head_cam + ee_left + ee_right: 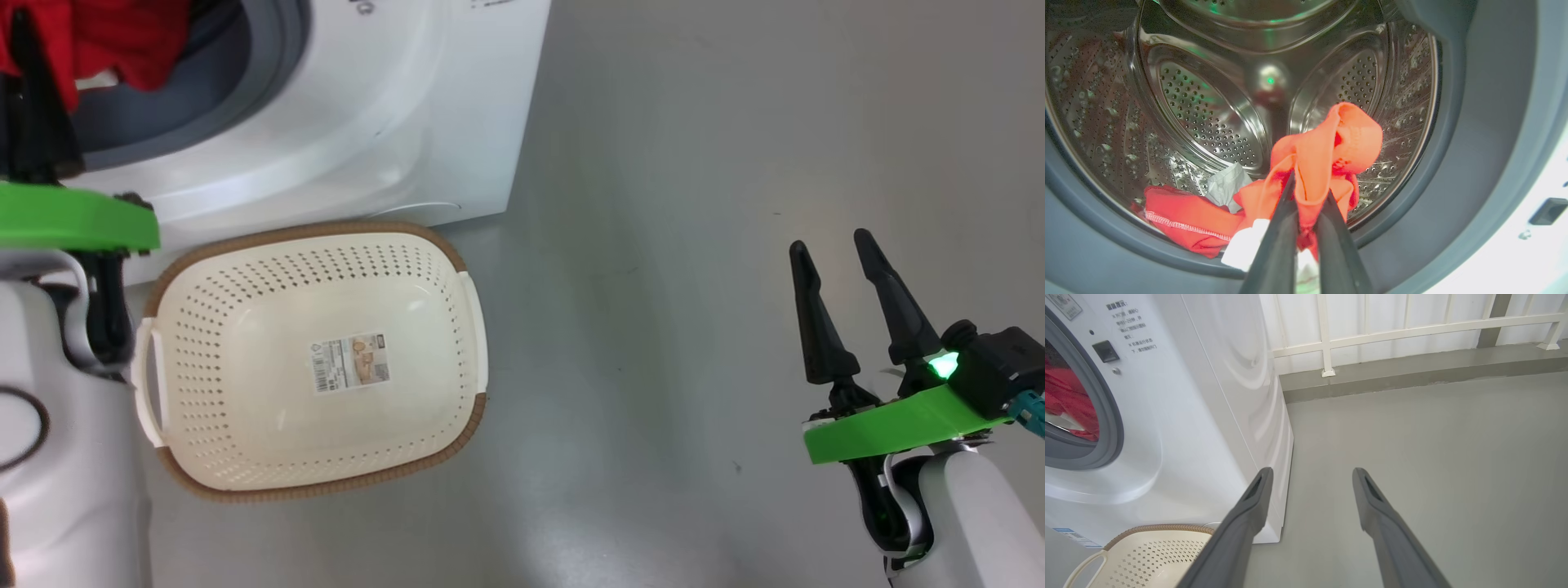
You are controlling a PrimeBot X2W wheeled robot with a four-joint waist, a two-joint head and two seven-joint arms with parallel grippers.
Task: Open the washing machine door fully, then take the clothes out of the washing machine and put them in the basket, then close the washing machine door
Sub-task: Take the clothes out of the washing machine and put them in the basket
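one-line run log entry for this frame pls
phase: unloading | left gripper: shut on red garment, at drum mouth | right gripper: open, over floor | basket: no garment in it yet

A smooth grey floor (1433, 457) with a soft pale sheen runs back to a low raised grey kerb (1392, 373), where a white railing (1324, 330) stands before a pale wall (1347, 314).
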